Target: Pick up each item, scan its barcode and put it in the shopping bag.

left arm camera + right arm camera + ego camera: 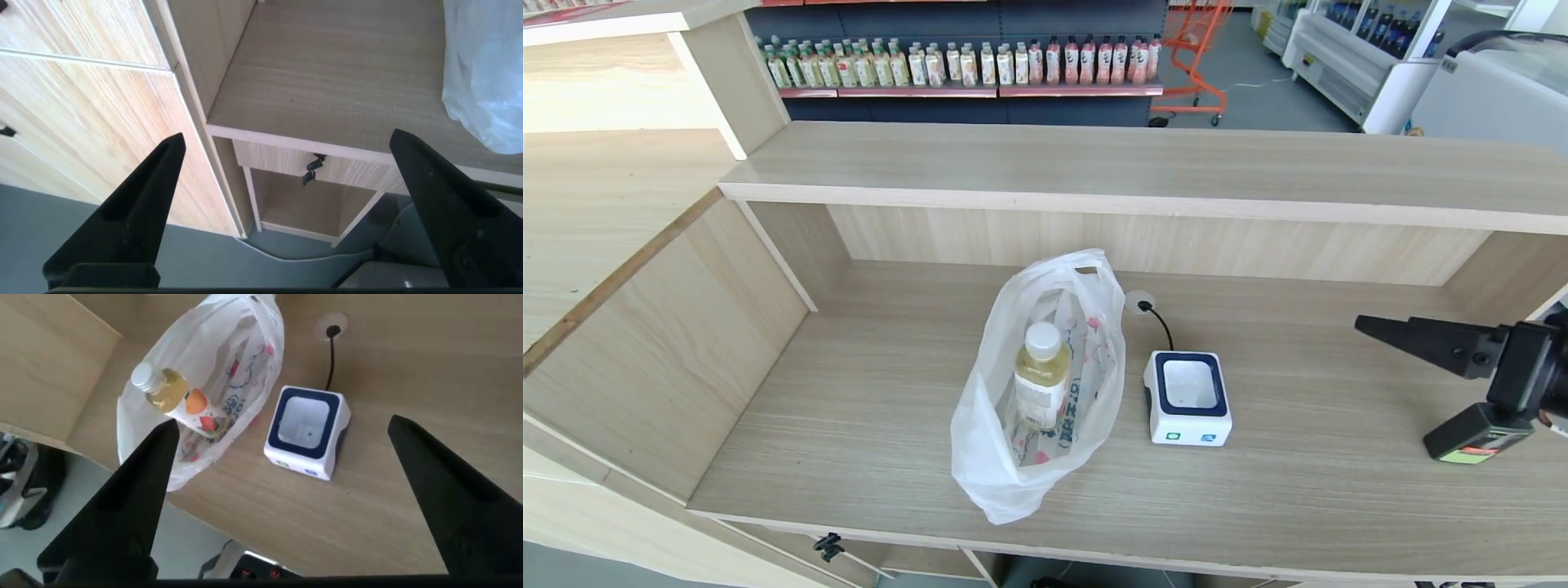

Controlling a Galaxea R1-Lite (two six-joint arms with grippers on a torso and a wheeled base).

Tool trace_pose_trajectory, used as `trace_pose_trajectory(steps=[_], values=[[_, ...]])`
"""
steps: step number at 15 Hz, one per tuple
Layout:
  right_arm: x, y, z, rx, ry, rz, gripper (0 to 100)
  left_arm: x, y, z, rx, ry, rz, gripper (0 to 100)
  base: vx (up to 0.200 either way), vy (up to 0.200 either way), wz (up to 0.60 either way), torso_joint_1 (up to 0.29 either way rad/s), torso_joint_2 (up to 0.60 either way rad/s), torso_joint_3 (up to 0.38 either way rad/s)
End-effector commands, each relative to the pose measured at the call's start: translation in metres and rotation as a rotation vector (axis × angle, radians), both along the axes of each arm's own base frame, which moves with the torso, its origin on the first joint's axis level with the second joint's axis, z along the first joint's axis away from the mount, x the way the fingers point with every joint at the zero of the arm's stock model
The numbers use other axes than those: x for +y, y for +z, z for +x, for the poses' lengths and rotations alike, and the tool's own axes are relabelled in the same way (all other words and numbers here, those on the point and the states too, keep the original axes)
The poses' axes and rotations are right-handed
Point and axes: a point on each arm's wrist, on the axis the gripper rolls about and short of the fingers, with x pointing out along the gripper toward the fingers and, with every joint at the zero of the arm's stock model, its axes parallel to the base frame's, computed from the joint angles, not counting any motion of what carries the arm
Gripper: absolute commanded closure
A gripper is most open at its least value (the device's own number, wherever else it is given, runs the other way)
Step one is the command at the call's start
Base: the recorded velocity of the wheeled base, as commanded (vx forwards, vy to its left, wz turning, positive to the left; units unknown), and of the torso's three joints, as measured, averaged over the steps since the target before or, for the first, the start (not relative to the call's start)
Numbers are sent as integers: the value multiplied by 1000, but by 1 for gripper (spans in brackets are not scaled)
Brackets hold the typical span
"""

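My right claw hangs over the right of the counter, and my left claw is off its near left corner. Both are spread wide and hold nothing.

The bottle is already inside the shopping bag, mid-counter, just left of the scanner. It stands upright, with the cap on top towards the bag's mouth.

Full of drink, it's probably weighty, stiff and smooth, so I'd grip it across the middle of the body. The bag is thin, limp film and best taken by its far handles.
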Motion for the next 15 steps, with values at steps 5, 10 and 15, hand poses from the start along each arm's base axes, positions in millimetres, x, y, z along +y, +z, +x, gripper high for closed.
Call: trace_pose_trajectory(steps=[5, 10, 15], values=[[-15, 5, -59, 4, -95, -52, 0, 0, 0, 0, 6, -2, 12, 0, -120, 0, 0, 5, 4, 0], [-29, -9, -43, 104, -223, -63, 0, 0, 0, 0, 2, -2, 9, 0, -160, 0, 0, -5, -1, 3], [-45, -20, -23, 155, -321, -222, 0, 0, 0, 0, 3, -2, 12, 0, 0, -160, 0, 6, -6, 4]])
